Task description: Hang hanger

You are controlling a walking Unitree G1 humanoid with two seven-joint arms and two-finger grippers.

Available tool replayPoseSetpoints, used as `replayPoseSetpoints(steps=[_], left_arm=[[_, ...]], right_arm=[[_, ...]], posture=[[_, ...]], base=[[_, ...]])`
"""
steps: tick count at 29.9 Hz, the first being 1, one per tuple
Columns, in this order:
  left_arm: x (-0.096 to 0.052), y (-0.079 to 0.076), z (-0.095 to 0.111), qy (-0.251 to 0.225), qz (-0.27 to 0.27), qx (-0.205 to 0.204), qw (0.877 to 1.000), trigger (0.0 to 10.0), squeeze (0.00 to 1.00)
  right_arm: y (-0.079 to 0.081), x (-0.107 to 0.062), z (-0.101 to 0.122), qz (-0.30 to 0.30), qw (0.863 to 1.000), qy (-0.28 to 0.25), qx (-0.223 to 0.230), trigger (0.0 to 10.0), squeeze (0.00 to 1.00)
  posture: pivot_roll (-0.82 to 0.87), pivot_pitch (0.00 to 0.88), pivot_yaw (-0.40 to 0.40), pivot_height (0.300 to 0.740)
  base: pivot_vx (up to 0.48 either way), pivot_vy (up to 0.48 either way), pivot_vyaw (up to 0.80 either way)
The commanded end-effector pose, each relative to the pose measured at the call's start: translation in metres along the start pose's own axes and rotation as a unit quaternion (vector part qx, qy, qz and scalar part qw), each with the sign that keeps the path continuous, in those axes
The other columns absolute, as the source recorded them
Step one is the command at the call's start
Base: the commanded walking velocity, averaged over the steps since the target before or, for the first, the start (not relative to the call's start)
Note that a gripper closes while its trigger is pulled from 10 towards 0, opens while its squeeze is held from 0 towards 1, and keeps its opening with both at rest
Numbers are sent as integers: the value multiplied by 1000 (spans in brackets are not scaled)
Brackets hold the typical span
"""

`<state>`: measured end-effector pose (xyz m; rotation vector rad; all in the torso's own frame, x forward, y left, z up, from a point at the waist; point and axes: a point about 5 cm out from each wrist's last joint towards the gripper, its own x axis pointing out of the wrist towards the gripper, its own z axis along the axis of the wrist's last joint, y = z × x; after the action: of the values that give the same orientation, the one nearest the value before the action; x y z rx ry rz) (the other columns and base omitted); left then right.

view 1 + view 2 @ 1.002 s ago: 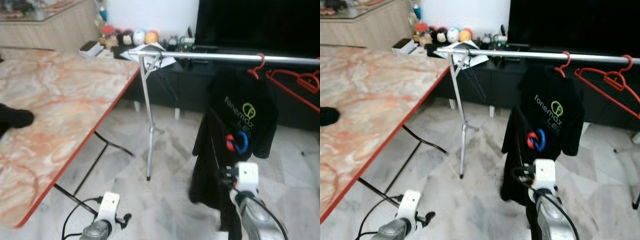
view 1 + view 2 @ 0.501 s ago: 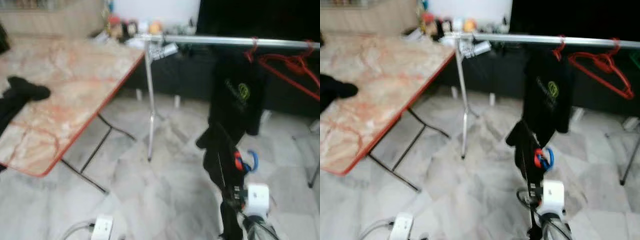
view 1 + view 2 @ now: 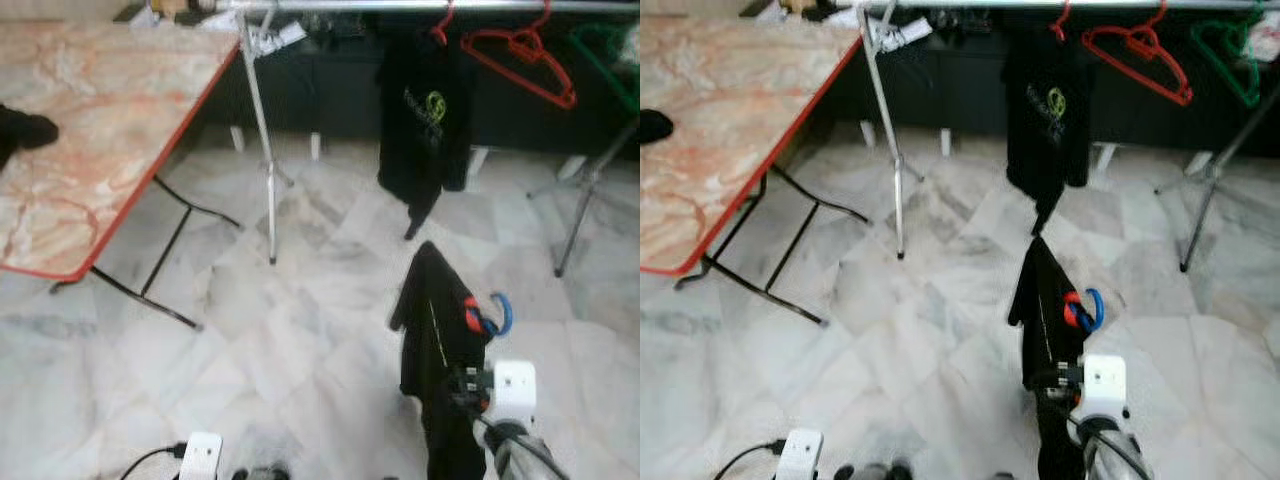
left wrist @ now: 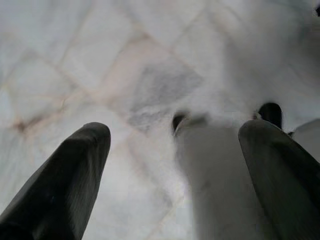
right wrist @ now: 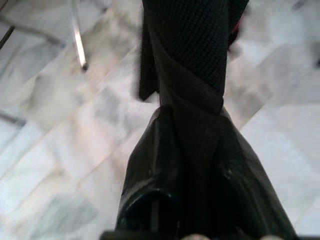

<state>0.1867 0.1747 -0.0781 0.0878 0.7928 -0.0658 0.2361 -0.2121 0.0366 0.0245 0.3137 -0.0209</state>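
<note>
Carry step in hand: right hand (image 5: pixel 192 145) clamped on black garment (image 3: pixel 435 340) with hanger (image 3: pixel 487 315); left hand (image 4: pixel 175 165) held apart, idle. Next: hook to be raised onto rail (image 3: pixel 400 6).

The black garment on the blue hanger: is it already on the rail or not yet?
Not yet. The black garment and its blue hanger are shut in the right gripper, high over the floor, apart from the rail.

— Where's the right gripper (image 5: pixel 192 115)?
— Lower right of the head view, raised off its silver arm, fingers clamped tight on black cloth.
— And the left gripper (image 4: pixel 175 165)?
— Low at the bottom edge, pointing down, fingers spread wide apart.
</note>
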Motion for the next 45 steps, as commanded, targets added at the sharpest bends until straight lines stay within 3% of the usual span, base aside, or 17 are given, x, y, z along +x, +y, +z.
replayPoseSetpoints(steps=[1, 3, 7, 19, 24, 32, 39, 40, 41, 45], left_arm=[[0, 3, -2, 8, 12, -13, 1000, 10000, 0], [7, 4, 22, -21, 24, -23, 999, 10000, 0], [14, 3, 43, -34, 30, -28, 999, 10000, 0], [22, 2, 80, -61, 22, -13, 998, 10000, 0], [23, 1, 87, -66, 23, -12, 997, 10000, 0], [23, 2, 91, -70, 16, 4, 997, 10000, 0], [23, 1, 87, -64, 12, 11, 998, 10000, 0], [23, 0, 87, -63, 11, 11, 998, 10000, 0], [23, -1, 86, -61, 11, 10, 998, 10000, 0], [23, -3, 85, -55, 10, 8, 998, 10000, 0]], right_arm=[[4, 5, 7, 6, 1000, -21, -1, 10000, 0], [2, 25, 18, -4, 999, -34, 2, 10000, 0], [3, 45, 25, -7, 1000, -26, 0, 10000, 0], [-3, 72, 40, -5, 1000, -17, -15, 10000, 0], [-3, 76, 40, -10, 1000, -9, -13, 10000, 0], [-7, 80, 26, -39, 998, 42, 27, 10000, 0], [6, 78, 3, -28, 993, 116, 2, 10000, 0], [5, 76, -2, -36, 990, 136, 6, 10000, 0], [2, 68, -20, -59, 979, 193, 20, 10000, 0], [-2, 60, -36, -78, 968, 238, 23, 10000, 0]], posture=[[-95, 152, -20, 740], [-79, 68, -21, 740], [-56, 2, -25, 740], [-58, 0, -28, 740], [-51, 0, -28, 740], [-51, 0, -24, 740], [-59, 0, -19, 740], [-54, 0, -22, 740], [-55, 0, -29, 740], [-41, 0, -45, 740]], base=[[0, 0, 0], [0, 0, 0], [0, 0, 0], [0, 0, 0], [0, 0, 0], [0, 0, 0], [0, 0, 0], [0, 0, 0], [0, 0, 0], [0, 0, 0]])
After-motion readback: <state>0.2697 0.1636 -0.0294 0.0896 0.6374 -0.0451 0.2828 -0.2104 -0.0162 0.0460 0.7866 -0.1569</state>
